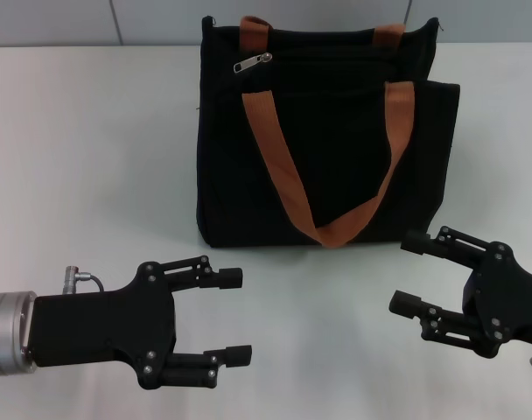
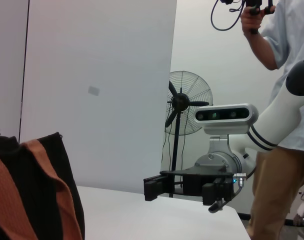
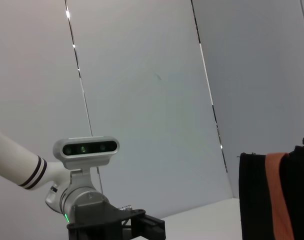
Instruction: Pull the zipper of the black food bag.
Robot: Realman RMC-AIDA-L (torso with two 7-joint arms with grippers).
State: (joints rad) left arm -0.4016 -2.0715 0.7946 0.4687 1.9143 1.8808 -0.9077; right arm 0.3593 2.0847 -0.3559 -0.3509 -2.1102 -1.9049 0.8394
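The black food bag [image 1: 336, 140] stands upright at the far middle of the white table, its orange-brown strap handles [image 1: 279, 166] draped over its face. The silver zipper [image 1: 253, 63] pull rests near the bag's far left corner on the zipper line. My left gripper [image 1: 235, 316] hovers open at the near left, well short of the bag. At the near right my right gripper [image 1: 408, 272] is open too, just off the bag's near right corner. The left wrist view shows a corner of the bag [image 2: 62, 175] and the right gripper [image 2: 152, 187] farther off. The right wrist view shows the bag's edge [image 3: 252, 200].
The white table [image 1: 91, 157] stretches bare to the left of the bag and between the grippers. A person [image 2: 287, 75] and a standing fan [image 2: 184, 102] are beyond the table in the left wrist view.
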